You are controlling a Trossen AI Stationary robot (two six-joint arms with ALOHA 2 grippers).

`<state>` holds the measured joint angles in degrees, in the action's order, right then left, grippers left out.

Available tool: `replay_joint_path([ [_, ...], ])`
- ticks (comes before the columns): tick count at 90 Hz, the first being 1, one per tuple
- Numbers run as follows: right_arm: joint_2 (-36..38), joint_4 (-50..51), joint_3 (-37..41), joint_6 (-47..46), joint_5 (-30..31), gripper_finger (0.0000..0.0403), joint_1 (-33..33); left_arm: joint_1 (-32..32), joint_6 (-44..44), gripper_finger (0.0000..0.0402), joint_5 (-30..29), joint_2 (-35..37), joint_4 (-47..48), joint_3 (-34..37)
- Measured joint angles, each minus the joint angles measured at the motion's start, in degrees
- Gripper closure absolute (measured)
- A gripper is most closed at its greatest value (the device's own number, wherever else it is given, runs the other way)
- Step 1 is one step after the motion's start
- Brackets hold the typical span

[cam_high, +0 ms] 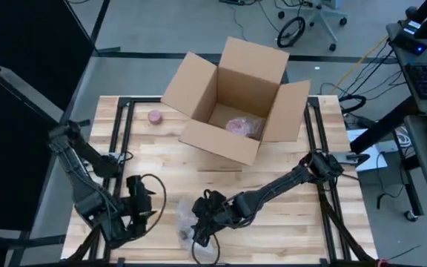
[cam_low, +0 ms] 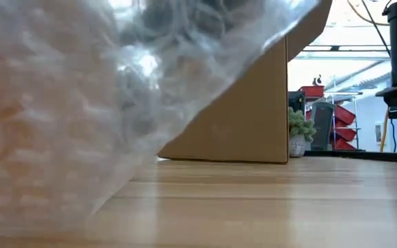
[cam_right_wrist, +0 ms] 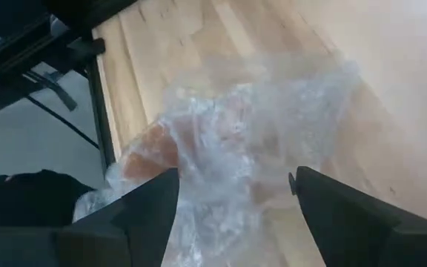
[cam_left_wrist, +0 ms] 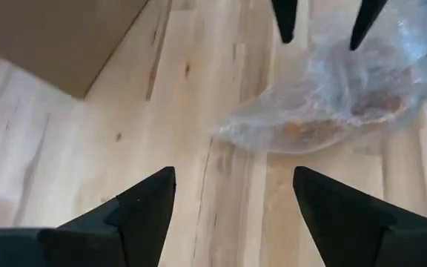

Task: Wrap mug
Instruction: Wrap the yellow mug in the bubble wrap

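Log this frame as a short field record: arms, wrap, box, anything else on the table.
left gripper: open, empty, near the table's front edge, pointed toward the bundle
right gripper: open, over the bundle, not closed on it
bubble wrap bundle: lying on the table front centre, something orange showing through it
cardboard box: open, flaps up, at the table's back; a pink wrapped item inside
small pink object: on the table left of the box
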<state>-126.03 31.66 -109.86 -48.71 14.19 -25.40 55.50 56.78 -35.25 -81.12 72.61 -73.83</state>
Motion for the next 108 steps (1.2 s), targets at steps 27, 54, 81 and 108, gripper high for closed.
replay_joint_path([
  [27, -8.4, 13.3, -14.0, -0.3, -3.5, 0.0148, -0.3, 1.2, 2.9, 0.0139, 0.1, 0.0, -0.7, 2.6],
  [54, -8.9, 15.3, -13.2, -1.5, -2.2, 0.0148, 0.3, 1.3, 2.6, 0.0139, 0.0, 0.0, -1.3, 2.7],
  [81, -9.1, 10.1, -7.4, -4.8, -2.1, 0.0148, 1.0, 1.3, 2.4, 0.0139, -0.8, 0.0, -1.5, 2.7],
  [108, -14.3, 5.8, -6.4, -6.5, -3.3, 0.0148, 1.8, 1.2, 2.4, 0.0139, -1.1, 0.0, -1.6, 2.7],
])
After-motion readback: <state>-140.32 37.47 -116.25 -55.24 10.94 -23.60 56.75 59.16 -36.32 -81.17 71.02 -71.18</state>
